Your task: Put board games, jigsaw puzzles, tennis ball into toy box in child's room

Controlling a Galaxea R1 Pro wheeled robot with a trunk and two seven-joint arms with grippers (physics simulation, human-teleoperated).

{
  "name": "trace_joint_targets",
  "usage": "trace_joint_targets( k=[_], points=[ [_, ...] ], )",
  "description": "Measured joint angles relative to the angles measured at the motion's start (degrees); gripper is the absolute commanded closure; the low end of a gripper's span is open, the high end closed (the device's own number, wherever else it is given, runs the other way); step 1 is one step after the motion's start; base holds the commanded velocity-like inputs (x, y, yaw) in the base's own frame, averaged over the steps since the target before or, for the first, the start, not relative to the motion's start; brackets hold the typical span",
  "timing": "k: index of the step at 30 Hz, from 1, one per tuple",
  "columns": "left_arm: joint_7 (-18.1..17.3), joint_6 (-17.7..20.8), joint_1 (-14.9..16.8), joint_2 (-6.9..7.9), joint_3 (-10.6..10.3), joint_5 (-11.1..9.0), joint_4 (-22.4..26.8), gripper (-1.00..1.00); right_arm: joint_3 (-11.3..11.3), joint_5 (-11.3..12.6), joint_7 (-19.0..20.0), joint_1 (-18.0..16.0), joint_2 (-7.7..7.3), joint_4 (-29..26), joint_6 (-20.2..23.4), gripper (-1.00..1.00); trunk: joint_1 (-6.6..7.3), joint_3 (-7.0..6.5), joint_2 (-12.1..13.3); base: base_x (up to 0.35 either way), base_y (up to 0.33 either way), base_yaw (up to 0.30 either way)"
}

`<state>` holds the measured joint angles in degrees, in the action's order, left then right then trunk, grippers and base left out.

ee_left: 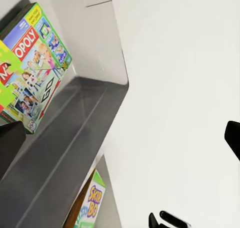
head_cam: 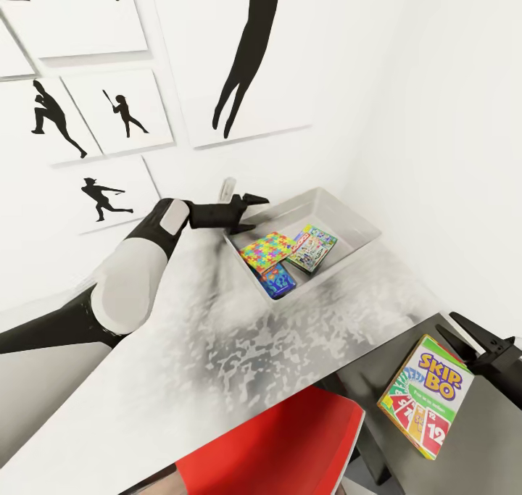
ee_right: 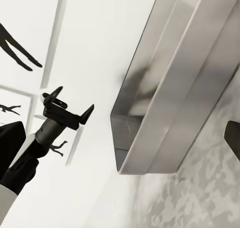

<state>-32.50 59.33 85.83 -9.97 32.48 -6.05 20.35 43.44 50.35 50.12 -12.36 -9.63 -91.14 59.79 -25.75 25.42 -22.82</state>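
— How far along are you?
— Your toy box (head_cam: 346, 218) on the mottled tabletop (head_cam: 217, 350) already holds a jigsaw puzzle (head_cam: 267, 251), a green game (head_cam: 313, 248) and a blue box (head_cam: 278, 280). The Skip-Bo box (head_cam: 426, 396) waits on the dark side unit.
— And the jaws?
— Your left gripper (head_cam: 246, 212) hangs spread and empty by the tray; your right gripper (head_cam: 475, 343) is open too. White walls, silhouette posters (head_cam: 109, 111), red chair (head_cam: 279, 448).

Head view downward over table (head_cam: 239, 350); both wrist views close on toy box (head_cam: 348, 223).

The right claw (head_cam: 475, 339) is cut off by the head view's edge. The puzzle box (head_cam: 267, 252) partly covers the blue game (head_cam: 278, 280).
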Motion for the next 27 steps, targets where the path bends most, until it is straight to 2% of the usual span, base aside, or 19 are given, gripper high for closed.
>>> trace_joint_targets(
  k=[7,11,14,16,18,20,22,23,24,25,27],
  points=[
    [-0.1,0.2,0.0,0.0,0.0,0.0,0.3,-1.0,0.0,0.0,0.0,0.0,-0.03,0.0,0.0,-1.0,0.0,0.0,0.0,0.0,0.0,0.0],
    [-0.3,0.2,0.0,3.0,-0.1,0.0,0.3,-1.0,0.0,0.0,0.0,0.0,0.0,0.0,0.0,-1.0,0.0,0.0,0.0,0.0,0.0,0.0],
    [-0.6,0.2,0.0,4.37,-0.4,0.1,0.2,-1.0,0.0,0.0,0.0,0.0,0.03,0.0,0.0,-1.0,0.0,0.0,0.0,0.0,0.0,0.0],
    [-1.4,0.3,0.0,4.73,-1.1,0.1,0.1,-1.0,0.0,-0.1,0.0,0.0,0.04,0.0,0.0,-1.0,0.0,0.0,0.0,0.0,0.0,0.0],
    [-3.5,0.3,0.0,4.99,-2.9,0.1,0.0,-1.0,-0.1,-0.1,0.0,0.0,0.05,0.0,0.0,-1.0,0.0,0.0,0.0,0.0,0.0,0.0],
    [-6.9,0.3,0.0,5.52,-6.2,0.1,0.0,-1.0,0.0,-0.1,0.0,0.0,0.01,0.0,0.0,-1.0,0.0,0.0,0.0,0.0,0.0,0.0],
    [-13.3,0.3,0.0,6.54,-12.5,0.1,0.1,-1.0,0.0,0.0,0.0,0.0,-0.02,0.0,0.0,-1.0,0.0,0.0,0.0,0.0,0.0,0.0],
    [-15.3,0.3,0.0,6.87,-14.2,0.1,0.1,-1.0,0.0,0.0,0.0,0.0,-0.02,0.0,0.0,-1.0,0.0,0.0,0.0,0.0,0.0,0.0],
    [-19.3,0.3,0.0,7.64,-17.5,0.1,0.2,-1.0,0.0,0.0,0.0,0.0,-0.03,0.0,0.0,-1.0,0.0,0.0,0.0,0.0,0.0,0.0],
    [-21.5,0.3,0.0,8.13,-19.2,0.1,0.2,-1.0,0.0,0.0,0.0,0.0,-0.03,0.0,0.0,-1.0,0.0,0.0,0.0,0.0,0.0,0.0],
    [-29.8,0.4,0.0,10.31,-24.2,0.0,0.4,-1.0,0.0,-0.1,0.0,0.0,-0.04,0.0,0.0,-1.0,0.0,0.0,0.0,0.0,0.0,0.0]
  ],
)
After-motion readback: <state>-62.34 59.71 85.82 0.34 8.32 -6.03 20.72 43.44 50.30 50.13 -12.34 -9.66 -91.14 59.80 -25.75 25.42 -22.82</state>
